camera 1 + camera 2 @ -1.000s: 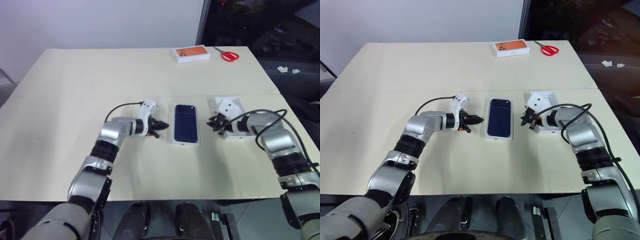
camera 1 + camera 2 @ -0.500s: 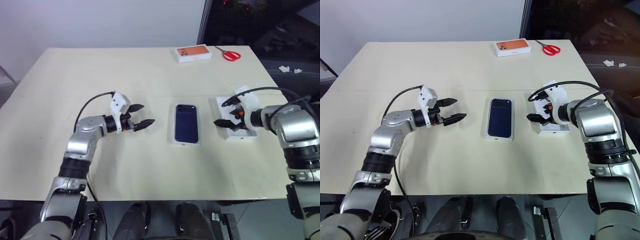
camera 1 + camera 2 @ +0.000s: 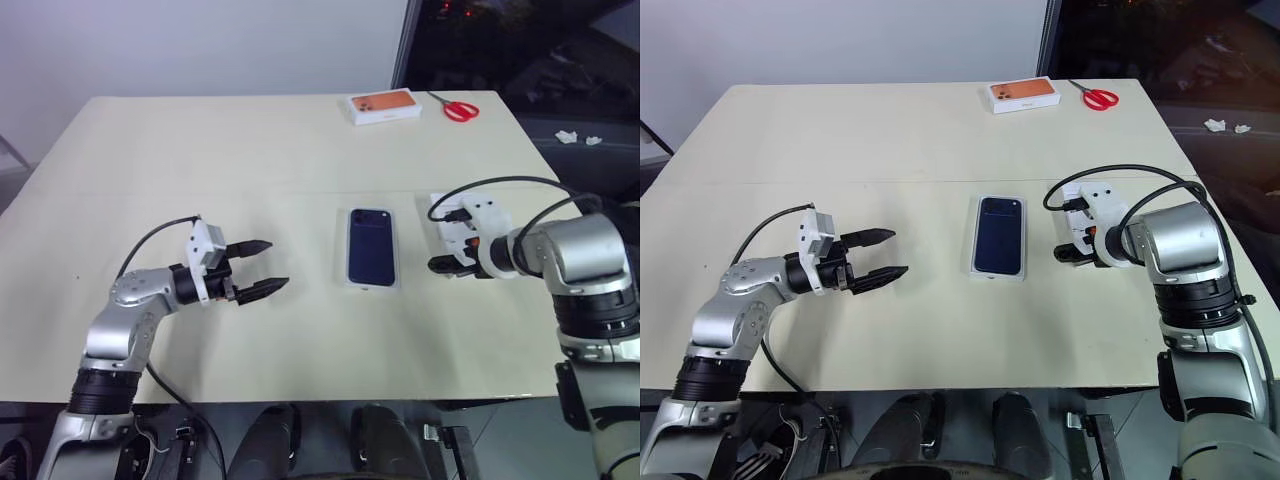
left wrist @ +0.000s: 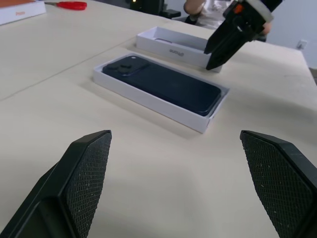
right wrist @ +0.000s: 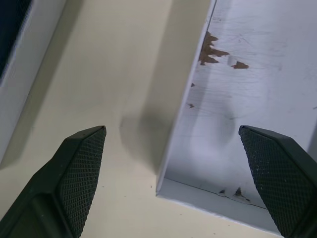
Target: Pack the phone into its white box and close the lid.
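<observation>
Cream-coloured table carries everything, with the two arms out to either side of the work. At its middle the white box lies flat with the dark navy phone already seated in it, back up. Just to the right sits the lid, turned open side up, apart from the box. So packing looks done and the closing step is in hand. The right gripper hangs over the lid's near edge, fingers spread wide and empty. The left gripper hovers well left of the box, fingers equally wide, holding nothing. Next, the lid likely needs gripping, flipping and lowering squarely onto the box.
</observation>
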